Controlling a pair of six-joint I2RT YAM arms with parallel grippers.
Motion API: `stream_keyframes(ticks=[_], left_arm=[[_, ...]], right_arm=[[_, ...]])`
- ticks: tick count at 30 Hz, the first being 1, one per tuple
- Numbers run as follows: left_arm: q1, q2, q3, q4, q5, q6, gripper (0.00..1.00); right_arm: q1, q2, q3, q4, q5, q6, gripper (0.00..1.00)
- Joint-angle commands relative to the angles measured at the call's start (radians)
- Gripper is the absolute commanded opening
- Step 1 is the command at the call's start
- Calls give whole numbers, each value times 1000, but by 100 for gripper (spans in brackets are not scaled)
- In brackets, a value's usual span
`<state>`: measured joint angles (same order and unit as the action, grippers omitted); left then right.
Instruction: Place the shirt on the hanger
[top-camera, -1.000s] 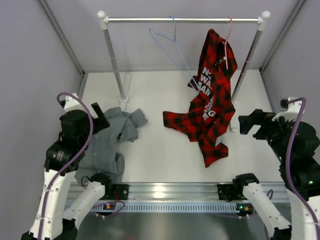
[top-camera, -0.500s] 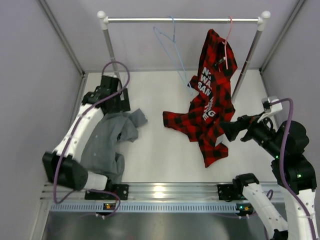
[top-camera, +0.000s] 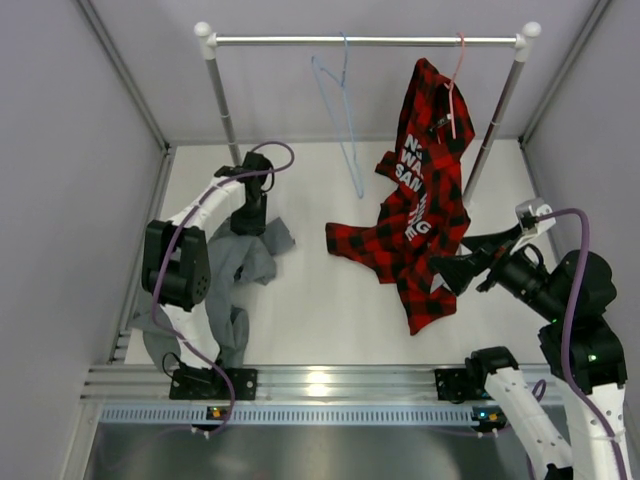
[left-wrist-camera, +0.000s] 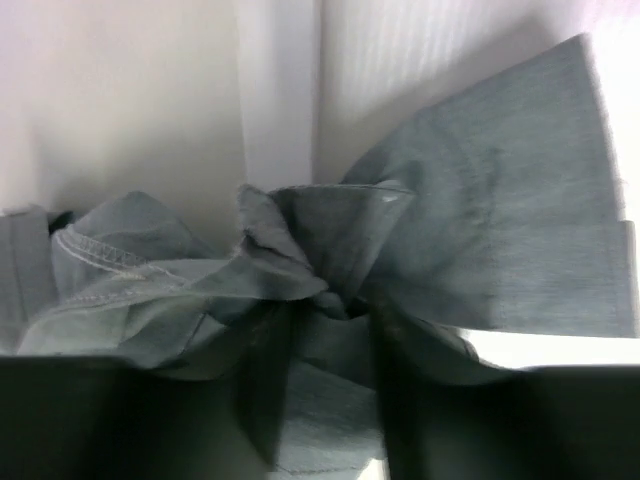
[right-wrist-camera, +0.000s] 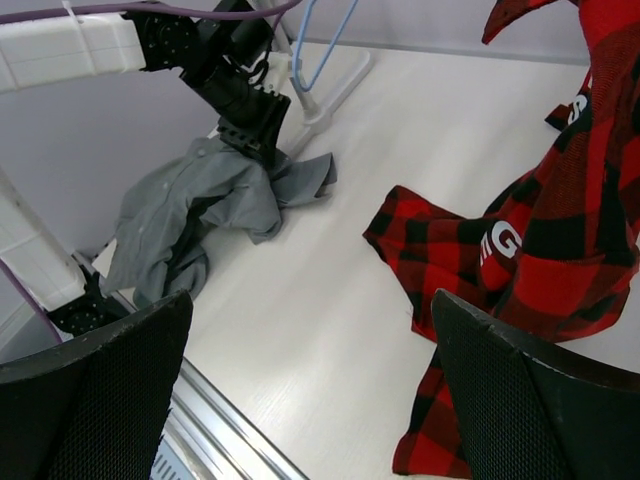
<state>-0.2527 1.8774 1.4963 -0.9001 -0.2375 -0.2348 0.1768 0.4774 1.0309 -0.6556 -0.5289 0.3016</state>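
Where left pincer pinches shirt, fingertips dark, blurred, half-buried

The plaid shirt hangs between the right end effector and the hanger.

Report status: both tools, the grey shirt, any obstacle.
Left tool shut on grey shirt, on the table. Right tool open, empty. Light-blue hanger bare on rail; plaid shirt hangs beside it.
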Motion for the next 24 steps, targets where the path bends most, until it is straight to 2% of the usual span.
stream_keyframes(ticks=[1,2,3,7,10,15,17,19,20,22,23,24], left_arm=[[-7,-32,-44,-30,-82,-11,37],[-7,-49,-50,-30,-80,-11,12],[-7,-72,-57,-30,-79,-18,0],[-8,-214,-25,-26,23,-23,0],[-32,-343,7,-10,131,-29,0],[-62,-610,-11,81,347,-47,0],[-63,-685,-50,145,490,-81,0],[-69,-793,-144,205,649,-122,0],[-77,-828,-195,295,703,-170,0],[-109,-950,-325,427,782,-233,0],[-121,-993,-472,566,808,-306,0],[-135,-1032,-541,629,808,-337,0]], right_arm=[[10,0,-14,68,-25,-15,100],[12,3,-14,70,-25,-16,99],[12,13,-15,74,-25,-12,99],[10,23,-41,128,-39,28,99],[10,32,-68,192,-103,63,96],[13,102,-92,362,-350,143,94],[21,162,-88,424,-404,171,94],[75,210,-63,387,-384,141,94],[111,254,-58,372,-317,127,94],[269,288,-64,361,-217,102,94],[335,315,-74,382,-116,97,94],[463,325,-98,399,-53,94,94]])
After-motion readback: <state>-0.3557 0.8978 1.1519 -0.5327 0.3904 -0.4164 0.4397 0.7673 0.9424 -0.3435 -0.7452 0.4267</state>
